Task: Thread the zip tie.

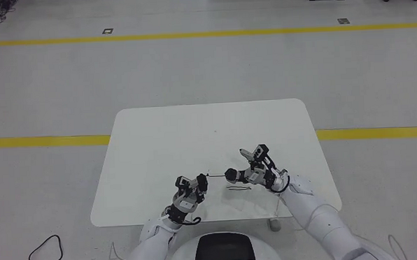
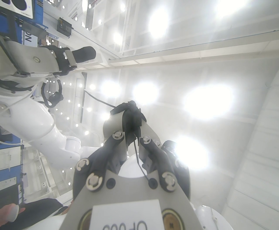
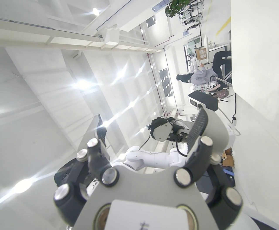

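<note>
With left fingers [image 2: 133, 122] clenched on thin black plastic zip tie [image 2: 98, 99] lower centre and right fingers [image 3: 197, 128] released, line both ends up squarely, then feed slowly, no twist.

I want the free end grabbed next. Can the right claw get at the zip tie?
Probably yes: the right claw is open beside it, and the zip tie juts from the shut left claw toward it, with nothing between.

Top camera high above table [image 1: 215, 123]; both wrist cameras close, toward ceiling [image 2: 196, 54]
</note>
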